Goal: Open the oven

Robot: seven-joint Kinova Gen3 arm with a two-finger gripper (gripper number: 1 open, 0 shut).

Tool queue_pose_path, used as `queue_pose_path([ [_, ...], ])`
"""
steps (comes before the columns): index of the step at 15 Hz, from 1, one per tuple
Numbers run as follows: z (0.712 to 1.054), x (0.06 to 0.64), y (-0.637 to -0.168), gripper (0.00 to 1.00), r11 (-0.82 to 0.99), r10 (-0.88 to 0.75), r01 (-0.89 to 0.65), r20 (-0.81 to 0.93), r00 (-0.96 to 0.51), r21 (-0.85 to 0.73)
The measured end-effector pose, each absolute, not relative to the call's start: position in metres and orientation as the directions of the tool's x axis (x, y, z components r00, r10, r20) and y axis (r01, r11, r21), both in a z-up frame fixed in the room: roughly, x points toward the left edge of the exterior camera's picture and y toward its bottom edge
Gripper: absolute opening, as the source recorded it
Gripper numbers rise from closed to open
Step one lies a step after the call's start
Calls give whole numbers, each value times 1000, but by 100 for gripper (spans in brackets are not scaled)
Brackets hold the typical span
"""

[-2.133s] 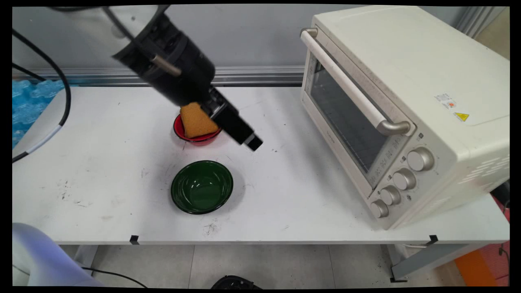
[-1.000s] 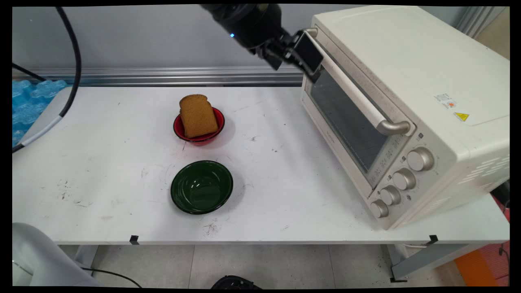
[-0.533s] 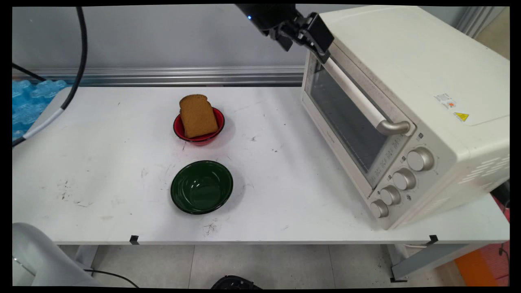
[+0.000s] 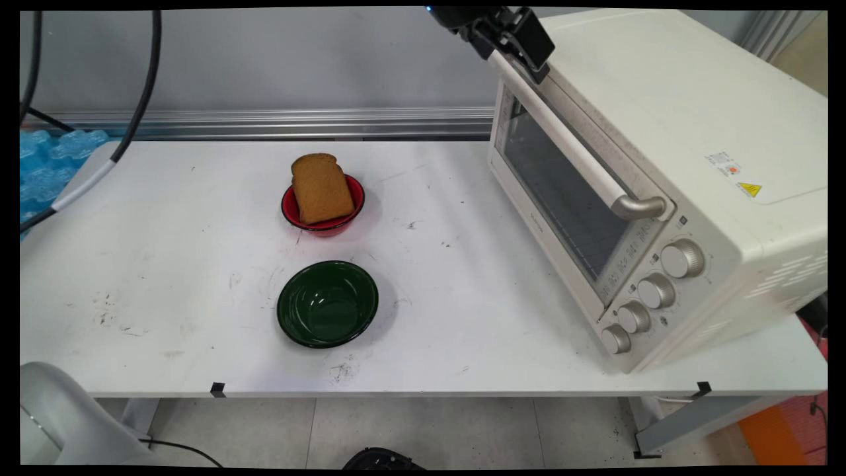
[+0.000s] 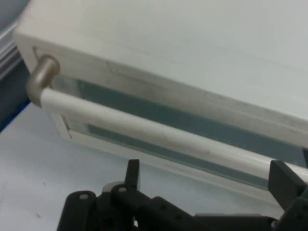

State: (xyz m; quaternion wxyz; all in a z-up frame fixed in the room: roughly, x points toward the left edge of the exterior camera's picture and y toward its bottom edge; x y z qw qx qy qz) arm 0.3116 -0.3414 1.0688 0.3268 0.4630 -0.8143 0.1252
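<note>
My pincer (image 4: 522,43) has climbed from the bread (image 4: 322,187) in the red bowl (image 4: 322,210) to the oven (image 4: 661,165), now spread wide above its door handle (image 5: 144,127), touching nothing. Green bowl (image 4: 328,303) unmoved on the surface (image 4: 165,264).

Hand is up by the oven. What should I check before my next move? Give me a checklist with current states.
1. Hand open and holding nothing: ok, fingers spread wide.
2. Hand close to the oven handle: ok, near its far end.
3. Fingers touching the handle: cannot tell.
4. Oven door shut: ok.
5. Bread slice resting in the red bowl: ok.
6. Green bowl empty and apart from the oven: ok.
</note>
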Motion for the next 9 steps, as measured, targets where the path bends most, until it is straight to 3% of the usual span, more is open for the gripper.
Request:
queue_pose_path([
  [9, 1061, 308, -378, 100, 613, -603, -790, 663, -443, 30],
])
